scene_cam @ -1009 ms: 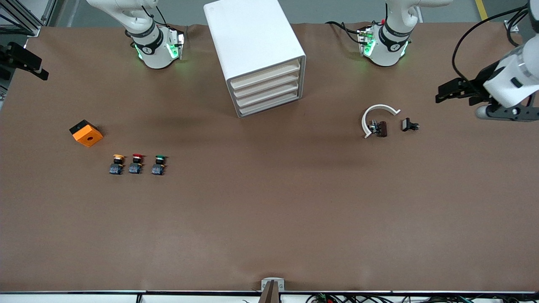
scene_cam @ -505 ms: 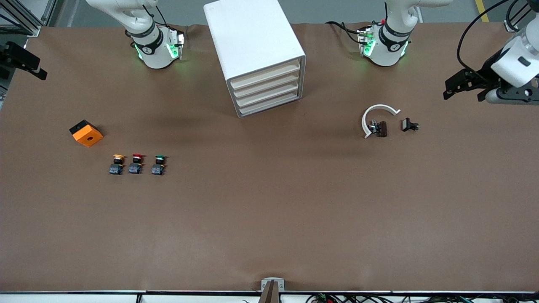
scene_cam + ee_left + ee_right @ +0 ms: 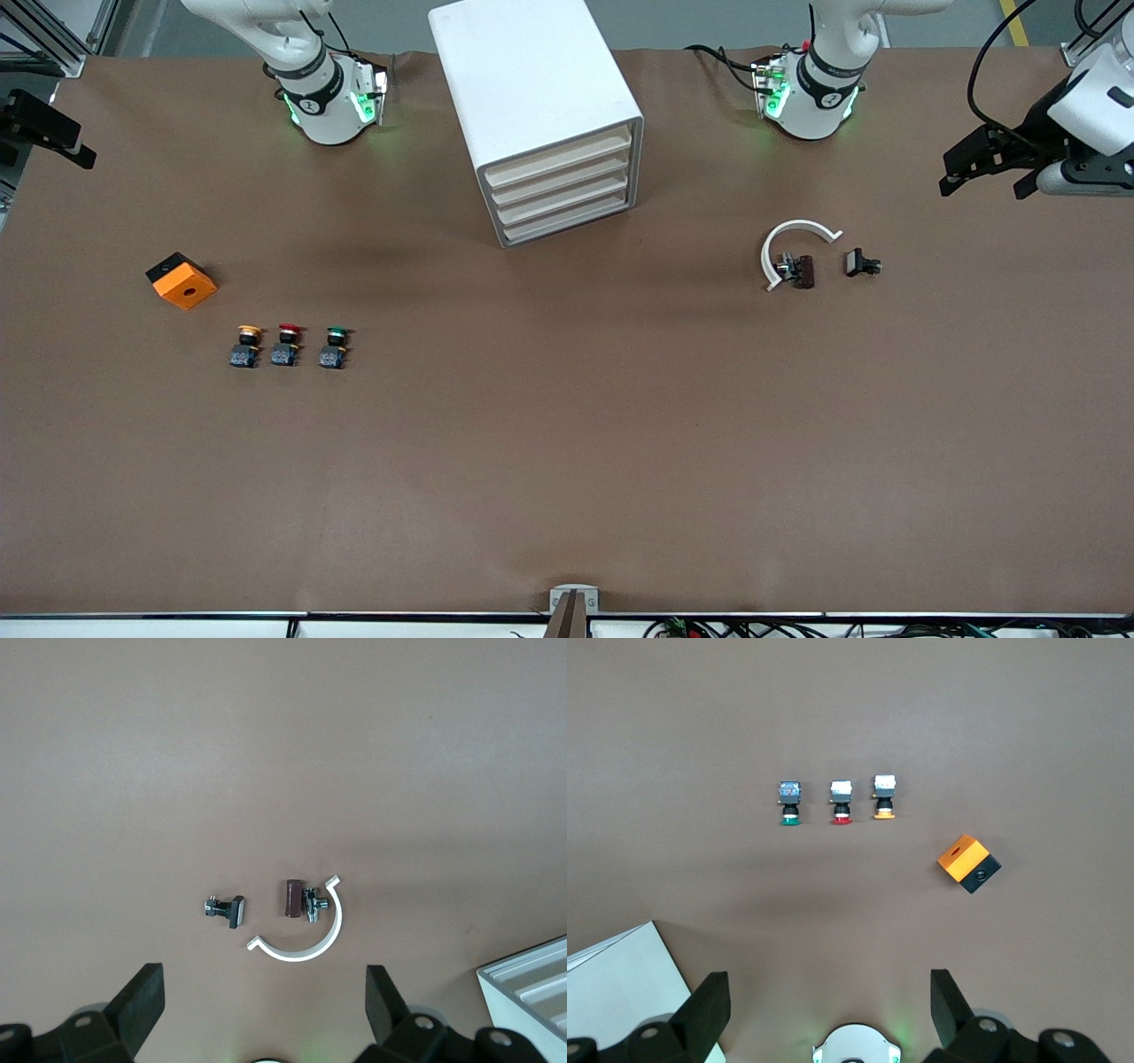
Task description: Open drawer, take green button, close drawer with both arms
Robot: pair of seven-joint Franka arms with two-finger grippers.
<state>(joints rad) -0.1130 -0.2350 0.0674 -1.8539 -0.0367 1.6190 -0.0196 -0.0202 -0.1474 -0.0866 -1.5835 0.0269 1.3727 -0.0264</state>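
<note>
Since a second ago the left claw [image 3: 985,166] has drawn up toward its end of the desk [image 3: 567,461], spread like the right claw [image 3: 824,1005]; all cabinet [image 3: 540,115] drawers are shut, the green button [image 3: 334,346] on the desk beside the red button [image 3: 285,345].

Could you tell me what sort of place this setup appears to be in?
Probably a robotics lab bench: two arm bases bolted along a brown-covered table, a white drawer cabinet, and industrial push buttons like the green button laid out in a row.
</note>
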